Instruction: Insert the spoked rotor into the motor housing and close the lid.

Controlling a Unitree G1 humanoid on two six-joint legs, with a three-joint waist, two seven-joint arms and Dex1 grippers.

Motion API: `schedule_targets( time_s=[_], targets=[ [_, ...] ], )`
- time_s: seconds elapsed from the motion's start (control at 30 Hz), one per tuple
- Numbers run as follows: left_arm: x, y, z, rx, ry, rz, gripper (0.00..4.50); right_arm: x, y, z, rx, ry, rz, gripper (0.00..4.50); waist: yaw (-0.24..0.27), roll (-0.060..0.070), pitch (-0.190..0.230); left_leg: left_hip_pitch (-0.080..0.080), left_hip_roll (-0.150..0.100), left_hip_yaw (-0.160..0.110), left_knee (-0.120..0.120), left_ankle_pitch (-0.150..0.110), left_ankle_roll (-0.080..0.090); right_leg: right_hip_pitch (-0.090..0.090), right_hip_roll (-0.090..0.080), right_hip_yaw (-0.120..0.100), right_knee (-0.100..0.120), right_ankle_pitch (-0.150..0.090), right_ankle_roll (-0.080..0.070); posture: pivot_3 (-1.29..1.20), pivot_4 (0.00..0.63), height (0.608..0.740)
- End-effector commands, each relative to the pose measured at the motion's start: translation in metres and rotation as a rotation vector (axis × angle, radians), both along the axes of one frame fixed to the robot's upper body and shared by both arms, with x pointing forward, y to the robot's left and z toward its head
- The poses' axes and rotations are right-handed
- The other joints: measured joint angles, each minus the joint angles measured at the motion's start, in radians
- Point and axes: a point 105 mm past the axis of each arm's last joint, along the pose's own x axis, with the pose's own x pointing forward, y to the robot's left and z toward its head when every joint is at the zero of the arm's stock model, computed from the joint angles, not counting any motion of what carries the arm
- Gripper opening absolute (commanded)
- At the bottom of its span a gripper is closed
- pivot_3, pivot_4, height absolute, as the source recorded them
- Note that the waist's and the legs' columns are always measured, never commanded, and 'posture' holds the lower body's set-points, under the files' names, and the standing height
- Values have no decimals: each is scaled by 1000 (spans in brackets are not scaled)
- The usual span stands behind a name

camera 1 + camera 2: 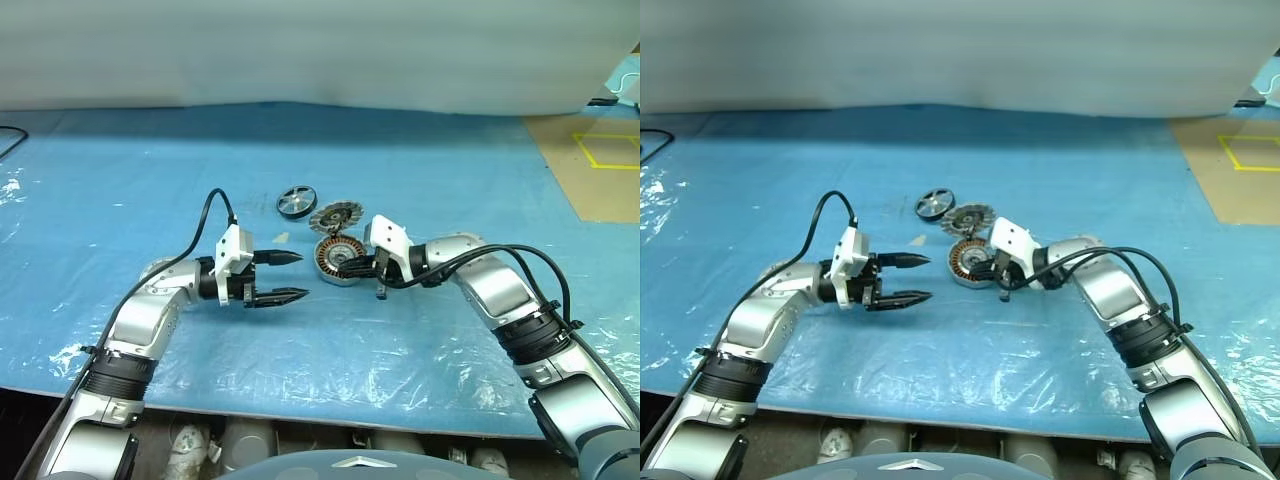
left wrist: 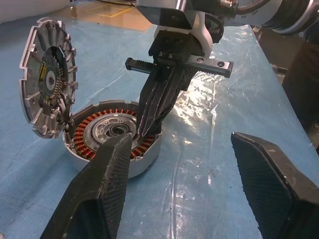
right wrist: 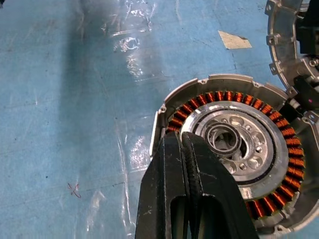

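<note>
Copper windings ring the motor housing (image 3: 234, 149) under the closed, empty right gripper (image 3: 187, 144); head view adds the spoked rotor (image 1: 296, 201) and the open, empty left gripper (image 1: 290, 276).

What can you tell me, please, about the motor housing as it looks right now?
The motor housing is a squat round silver-grey metal can standing open on the blue sheet. Copper-orange windings ring a grey hub with a central bearing. Its ribbed lid stands raised at the rim. The shut right gripper reaches over its near edge.

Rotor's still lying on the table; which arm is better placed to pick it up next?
Left, probably. The left gripper is open and empty, while the right gripper is shut, its fingers down on the motor housing. The spoked rotor lies beyond the housing.
</note>
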Motion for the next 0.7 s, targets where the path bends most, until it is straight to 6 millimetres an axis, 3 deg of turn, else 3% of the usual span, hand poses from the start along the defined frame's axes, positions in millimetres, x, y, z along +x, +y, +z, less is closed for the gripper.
schedule_targets(
  time_s=[0.03,0.7],
  targets=[
    [-1,-2,7,10,-50,-25,3337,1,-3,5,15,-27,-7,43,-1,0,0,0,0,0,0,0,0,0,0,0,0,0,0,0,150,740],
    [-3,-5,-1,34,-56,-40,3337,8,-5,2,41,-4,-51,43,-2,0,0,0,0,0,1,0,0,0,0,0,1,0,0,0,150,740]
  ],
)
